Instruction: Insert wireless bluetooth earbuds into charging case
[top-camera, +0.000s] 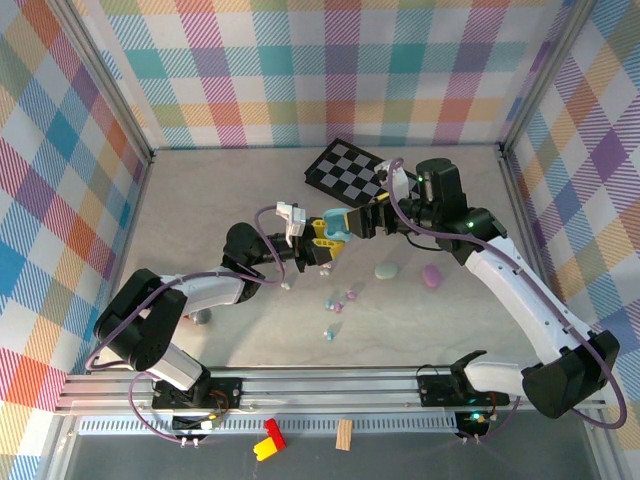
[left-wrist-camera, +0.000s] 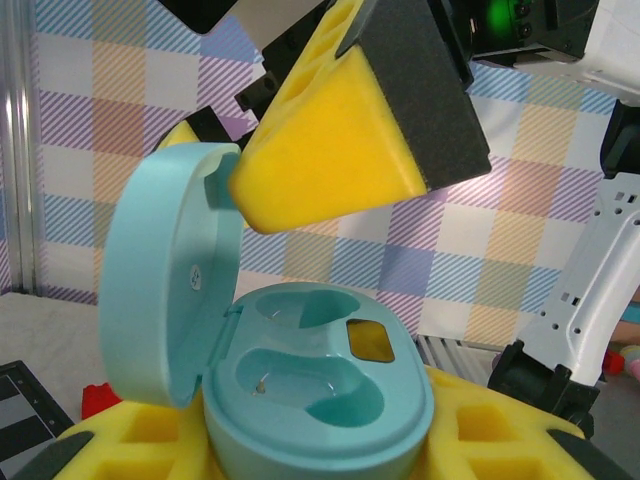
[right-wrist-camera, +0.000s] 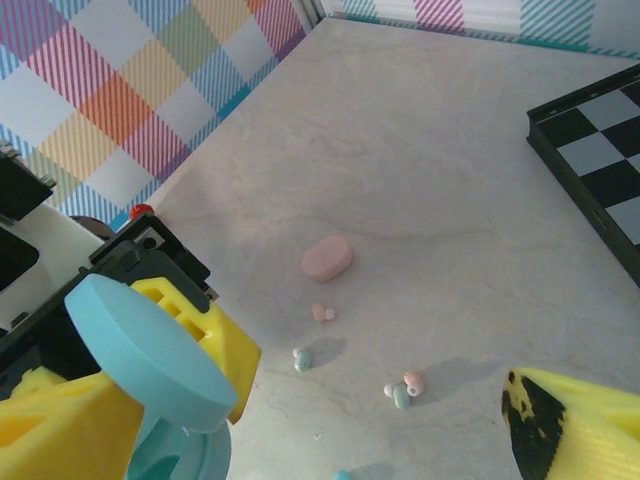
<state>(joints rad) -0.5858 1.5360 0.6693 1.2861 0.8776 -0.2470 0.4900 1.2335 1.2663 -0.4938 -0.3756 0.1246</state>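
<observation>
Several earbuds (top-camera: 351, 295) lie loose on the table (top-camera: 210, 200), scattered just to the near side of the raised charging case (top-camera: 336, 226) and well apart from every wall. They are tiny glossy buds in blue, pink, purple and whitish tones. In the right wrist view a pink bud (right-wrist-camera: 412, 380) lies against a bluish one.

Plaid walls (top-camera: 70, 150) close the table on the left, back and right. A metal rail (top-camera: 330, 385) runs along the near edge. A checkered board (top-camera: 345, 168) lies at the back, right of centre, close behind the right arm's wrist. The widest open surface is the back left quarter. A green case (top-camera: 386, 271) and a purple case (top-camera: 431, 275) rest to the right of the earbuds. A pink case (right-wrist-camera: 327, 258) lies beyond them in the right wrist view.

The left claw (left-wrist-camera: 320, 455) is clamped on the base of the charging case, which is teal. Its lid (left-wrist-camera: 165, 280) is swung upright and two moulded wells (left-wrist-camera: 300, 385) face up. The right claw (right-wrist-camera: 310, 425) stands wide apart, gripping nothing. One of its yellow foam pads (left-wrist-camera: 330, 150) sits at the lid's upper edge.
</observation>
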